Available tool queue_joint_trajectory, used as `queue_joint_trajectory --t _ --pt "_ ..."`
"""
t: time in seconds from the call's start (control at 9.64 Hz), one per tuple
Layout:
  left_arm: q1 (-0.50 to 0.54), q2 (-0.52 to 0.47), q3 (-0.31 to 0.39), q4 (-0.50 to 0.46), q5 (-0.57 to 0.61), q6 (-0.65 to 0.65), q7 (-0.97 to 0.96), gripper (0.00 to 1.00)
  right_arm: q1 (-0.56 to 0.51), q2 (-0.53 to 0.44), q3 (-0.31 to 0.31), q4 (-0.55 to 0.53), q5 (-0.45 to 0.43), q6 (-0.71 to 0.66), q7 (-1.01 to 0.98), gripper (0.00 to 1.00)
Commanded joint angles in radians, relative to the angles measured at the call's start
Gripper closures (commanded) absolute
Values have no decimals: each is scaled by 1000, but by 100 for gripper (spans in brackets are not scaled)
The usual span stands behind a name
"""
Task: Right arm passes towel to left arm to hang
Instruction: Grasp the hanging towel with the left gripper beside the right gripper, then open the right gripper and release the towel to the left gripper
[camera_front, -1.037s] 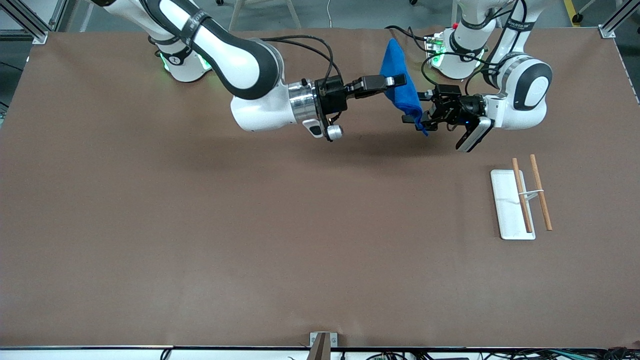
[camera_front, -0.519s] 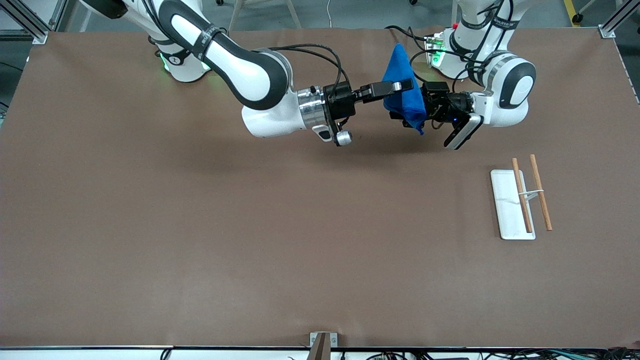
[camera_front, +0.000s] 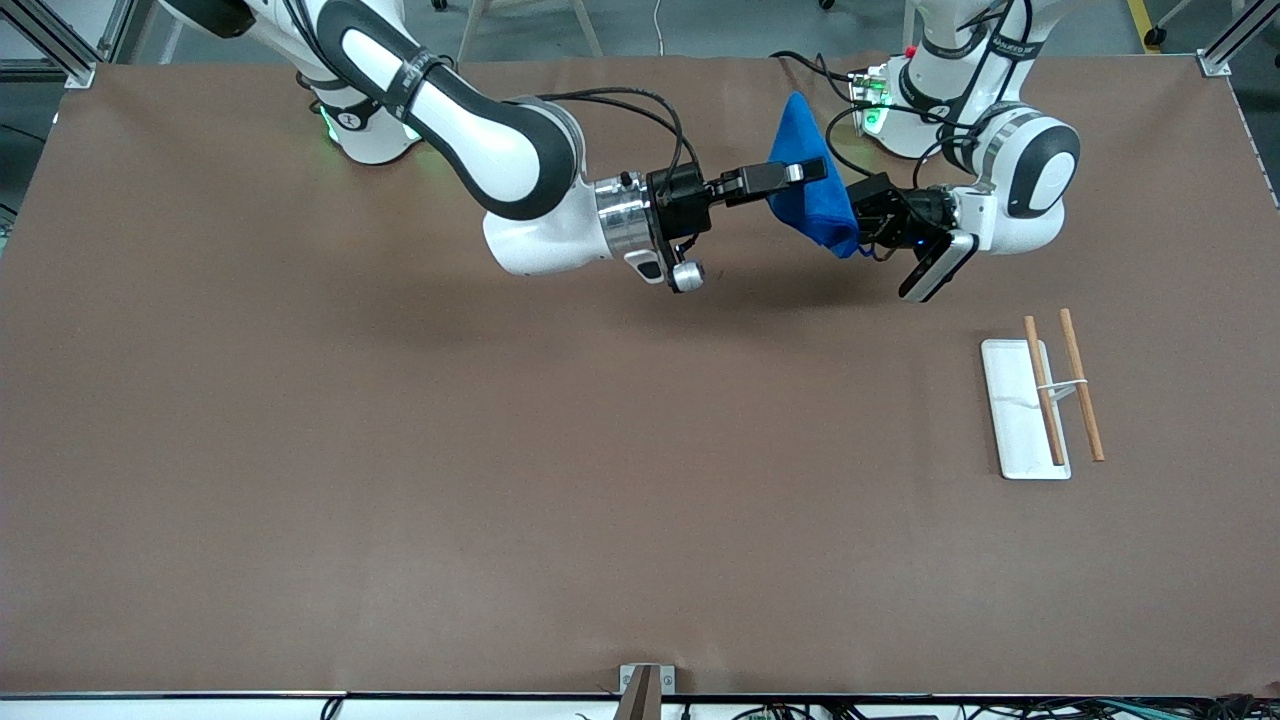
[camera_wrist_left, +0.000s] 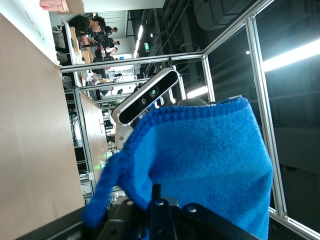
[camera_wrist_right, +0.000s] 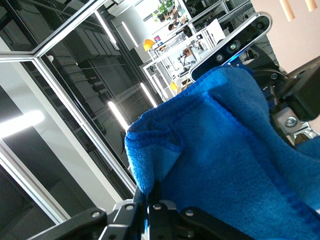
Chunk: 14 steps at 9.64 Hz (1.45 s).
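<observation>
The bright blue towel (camera_front: 803, 190) hangs in the air over the table between the two arms' bases. My right gripper (camera_front: 806, 170) is shut on its upper part, with a fold sticking up above the fingers. My left gripper (camera_front: 856, 228) is shut on the towel's lower corner, so both grippers hold it. In the left wrist view the towel (camera_wrist_left: 210, 150) fills the space above my left gripper (camera_wrist_left: 157, 194), with the hem pinched between the fingers. In the right wrist view the towel (camera_wrist_right: 225, 150) is clamped in my right gripper (camera_wrist_right: 152, 194).
A white tray (camera_front: 1012, 440) with two wooden rods (camera_front: 1043, 390) across it on a thin wire stand lies toward the left arm's end of the table, nearer to the front camera than the grippers. The table is brown.
My right arm carried the towel toward the left arm. My left gripper came in onto the towel's lower corner, closed on it and drew it slightly toward the left arm's end.
</observation>
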<state>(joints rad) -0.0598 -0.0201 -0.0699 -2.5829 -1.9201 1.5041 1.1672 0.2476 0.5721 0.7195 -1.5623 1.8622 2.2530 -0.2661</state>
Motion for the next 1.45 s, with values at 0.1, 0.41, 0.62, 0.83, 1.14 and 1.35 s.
queue_joint_trajectory --t 0.1,0.41,0.62,0.83,1.14,1.35 --pt "11 22 5 -19 -8 14 36 100 4 8 5 15 22 17 -12 97" --pt "11 22 28 -2 36 34 7 100 -1 -18 3 -2 -59 197 -15 0" --pt "11 20 65 48 225 121 -41 100 -66 -24 0 -24 -225 188 17 0" --pt "9 17 100 122 390 169 -149 100 -138 -26 -6 -48 -453 175 74 0" --pt "9 19 140 240 686 272 -292 100 -163 -47 -225 -27 -922 -79 220 0" --pt "8 38 203 323 858 295 -366 100 -157 -131 -367 -53 -1192 -180 327 0"
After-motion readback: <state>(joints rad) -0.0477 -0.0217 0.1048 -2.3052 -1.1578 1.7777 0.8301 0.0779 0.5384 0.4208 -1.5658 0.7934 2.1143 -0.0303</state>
